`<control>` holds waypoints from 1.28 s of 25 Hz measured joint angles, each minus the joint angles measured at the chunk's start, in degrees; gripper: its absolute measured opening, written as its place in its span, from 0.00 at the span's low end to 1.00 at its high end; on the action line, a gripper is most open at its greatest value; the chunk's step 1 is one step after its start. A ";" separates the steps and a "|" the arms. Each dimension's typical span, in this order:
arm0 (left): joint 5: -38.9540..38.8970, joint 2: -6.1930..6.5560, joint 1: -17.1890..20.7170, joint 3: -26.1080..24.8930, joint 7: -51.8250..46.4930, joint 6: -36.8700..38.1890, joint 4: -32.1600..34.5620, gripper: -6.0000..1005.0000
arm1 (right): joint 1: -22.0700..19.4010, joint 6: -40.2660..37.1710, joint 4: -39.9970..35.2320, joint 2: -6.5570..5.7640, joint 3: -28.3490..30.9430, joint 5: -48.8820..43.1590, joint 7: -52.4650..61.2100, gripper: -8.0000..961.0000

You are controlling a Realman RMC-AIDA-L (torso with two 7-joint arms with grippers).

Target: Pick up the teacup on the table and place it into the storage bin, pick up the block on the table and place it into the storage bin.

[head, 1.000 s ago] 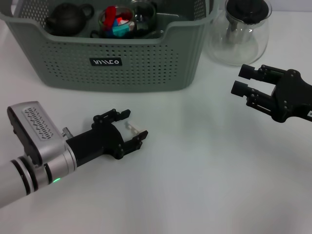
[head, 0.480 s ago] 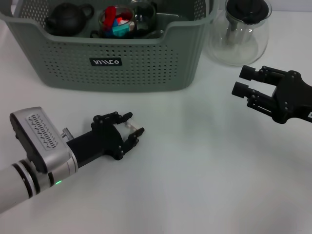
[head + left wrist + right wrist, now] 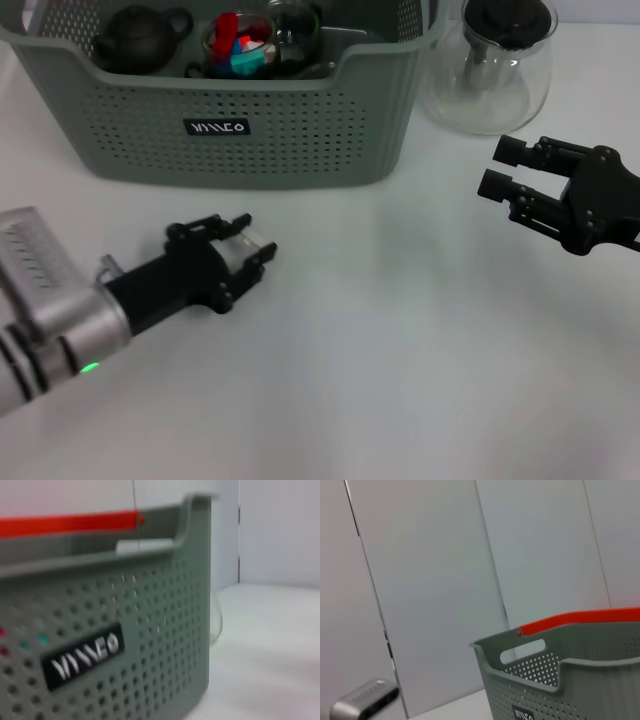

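1. White tabletop (image 3: 400,380) fills the head view. The left gripper (image 3: 240,258) lies low over it, just in front of the storage bin (image 3: 300,150), with its fingers clenched on a small pale block (image 3: 243,248). The block looks light and stiff, with flat faces, so pinching it across two opposite sides should hold. Inside the bin sit a dark teapot (image 3: 135,40) and a glass cup (image 3: 240,45) of coloured pieces. The right gripper (image 3: 502,168) hangs idle beside a glass jug (image 3: 490,65), its fingers released and parted.
2. Grey-green perforated wall of the bin (image 3: 150,645) fills the left wrist view, black label (image 3: 85,655) close ahead. Neither the block nor the fingers show here.
3. Pale wall panels dominate the right wrist view, with the bin (image 3: 600,680) farther off and a red edge (image 3: 580,620) behind its rim.
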 joint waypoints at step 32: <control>-2.05 8.83 -19.90 12.77 -62.76 -0.22 21.86 0.42 | 0.53 0.27 0.55 0.33 0.00 -0.30 0.00 0.53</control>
